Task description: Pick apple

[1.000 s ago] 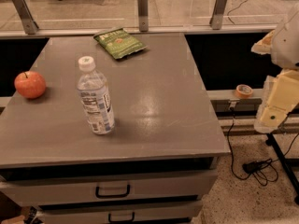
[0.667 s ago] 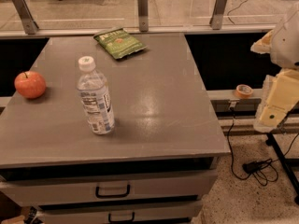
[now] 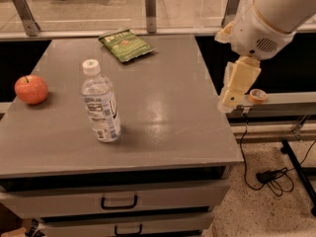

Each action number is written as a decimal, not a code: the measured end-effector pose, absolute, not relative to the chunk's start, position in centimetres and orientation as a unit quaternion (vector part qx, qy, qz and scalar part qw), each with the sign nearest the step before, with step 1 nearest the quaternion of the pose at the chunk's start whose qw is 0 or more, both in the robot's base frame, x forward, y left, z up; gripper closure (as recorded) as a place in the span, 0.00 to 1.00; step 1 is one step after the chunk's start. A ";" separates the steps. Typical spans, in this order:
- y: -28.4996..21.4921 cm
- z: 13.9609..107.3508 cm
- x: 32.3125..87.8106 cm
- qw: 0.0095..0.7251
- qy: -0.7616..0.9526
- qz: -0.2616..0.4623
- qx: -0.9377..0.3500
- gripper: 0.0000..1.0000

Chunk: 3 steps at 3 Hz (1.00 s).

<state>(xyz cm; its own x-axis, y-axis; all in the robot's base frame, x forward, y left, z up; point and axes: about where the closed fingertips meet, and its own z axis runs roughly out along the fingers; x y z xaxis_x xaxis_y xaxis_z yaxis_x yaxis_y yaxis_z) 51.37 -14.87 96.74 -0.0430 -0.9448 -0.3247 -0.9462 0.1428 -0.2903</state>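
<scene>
Hanging at the frame's right beside the flat grey table [image 3: 173, 112], the cream plastic gripper [image 3: 228, 101] carries nothing visible, its opening impossible to tell, while the small round red-orange apple [image 3: 31, 89] rests at the table's left edge.

One apple [image 3: 31, 89], one bottle [image 3: 100, 105], one bag [image 3: 126, 44], one pincer [image 3: 228, 102] beside table [image 3: 168, 117]

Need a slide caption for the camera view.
Gripper hovers beside the gray table, apple untouched at the opposite edge, water bottle between.
</scene>
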 end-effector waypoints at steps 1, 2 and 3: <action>-6.7 96.0 54.9 0.260 0.675 0.032 -0.690 0.00; -6.7 96.0 54.9 0.259 0.675 0.031 -0.690 0.00; -4.3 94.9 57.3 0.269 0.664 0.042 -0.696 0.00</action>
